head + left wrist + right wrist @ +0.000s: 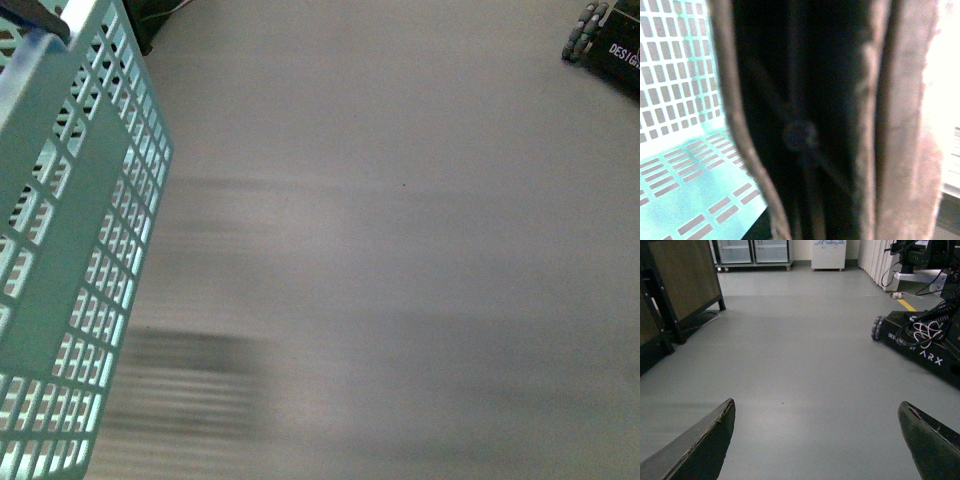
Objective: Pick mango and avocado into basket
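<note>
Far left, basket [60, 250]; right jaws spread above floor [800, 365].

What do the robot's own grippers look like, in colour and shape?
Only the right gripper shows clearly: two dark fingers, broad at the base and tapering to blunt tips, with a thin paler line along the inner edges. No cables or markings show on them. The left wrist view is too blurred to make out the left gripper.
</note>
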Tool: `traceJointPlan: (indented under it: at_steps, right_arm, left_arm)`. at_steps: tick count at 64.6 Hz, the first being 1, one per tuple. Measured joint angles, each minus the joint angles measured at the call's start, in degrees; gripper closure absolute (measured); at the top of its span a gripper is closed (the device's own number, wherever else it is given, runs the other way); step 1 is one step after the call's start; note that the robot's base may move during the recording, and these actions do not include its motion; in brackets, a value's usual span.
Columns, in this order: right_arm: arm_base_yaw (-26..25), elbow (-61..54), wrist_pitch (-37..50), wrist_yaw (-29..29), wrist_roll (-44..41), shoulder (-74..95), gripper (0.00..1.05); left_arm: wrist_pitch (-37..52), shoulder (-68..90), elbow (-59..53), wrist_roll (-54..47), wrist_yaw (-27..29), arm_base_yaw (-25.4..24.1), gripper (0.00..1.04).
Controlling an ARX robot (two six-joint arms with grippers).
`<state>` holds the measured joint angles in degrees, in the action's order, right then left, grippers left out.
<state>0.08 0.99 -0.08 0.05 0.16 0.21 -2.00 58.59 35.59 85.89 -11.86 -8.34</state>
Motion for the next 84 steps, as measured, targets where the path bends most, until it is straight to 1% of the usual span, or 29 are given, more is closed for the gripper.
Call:
traceJointPlan:
  at_steps: [10, 25, 84]
  right_arm:
    - [0.0, 0.02, 0.0, 0.0, 0.0, 0.0, 0.09]
    - [0.0, 0.02, 0.0, 0.0, 0.0, 0.0, 0.09]
    - [0.0, 0.02, 0.0, 0.04, 0.0, 0.0, 0.09]
  left_arm:
    - [-3.21, -3.37, 1.62, -3.13, -2.12, 0.02, 0.91]
    - [-3.58, -4.04, 1.99, -5.55, -1.46, -0.02, 0.91]
    - [-3.65, -4.04, 1.99, -5.81, -1.73, -0.02, 0.91]
